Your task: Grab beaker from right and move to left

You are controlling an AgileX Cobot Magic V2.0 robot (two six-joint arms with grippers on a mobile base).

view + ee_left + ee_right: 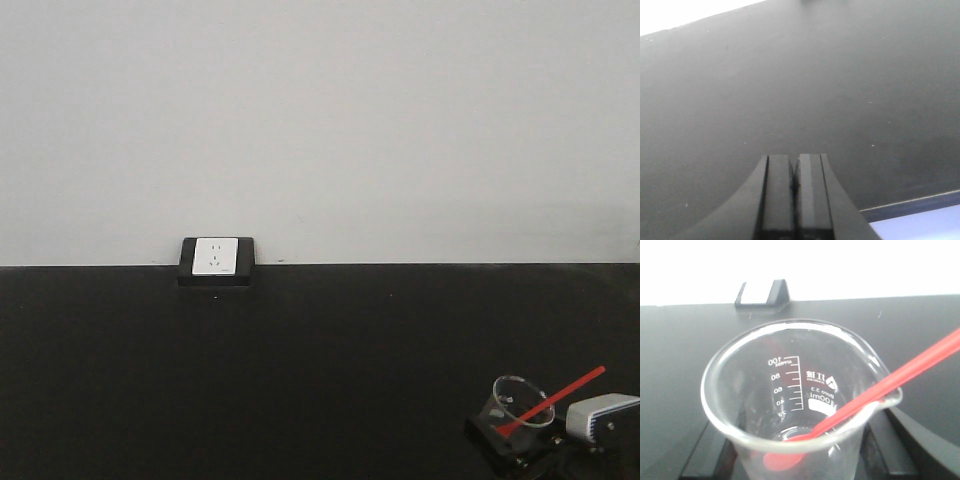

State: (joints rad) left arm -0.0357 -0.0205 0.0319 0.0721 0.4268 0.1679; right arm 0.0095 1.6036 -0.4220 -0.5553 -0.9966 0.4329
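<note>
Right wrist-mounted view: the small clear glass beaker (790, 390) is seen pinched between the right jaws, with a slim red stir stick (920, 365) leaned inside across its spout. Only in the exterior front-facing view is it placed at the black desk's (300, 370) near right, well apart from a black-framed white socket (216, 258). The left jaws are shown pressed together in the left wrist-mounted view alone.

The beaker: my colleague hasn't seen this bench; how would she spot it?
On the black table, look to the near right corner, away from the white socket block. The beaker sits between the fingers of the right gripper: the only glass, a red stick leaning out.
</note>
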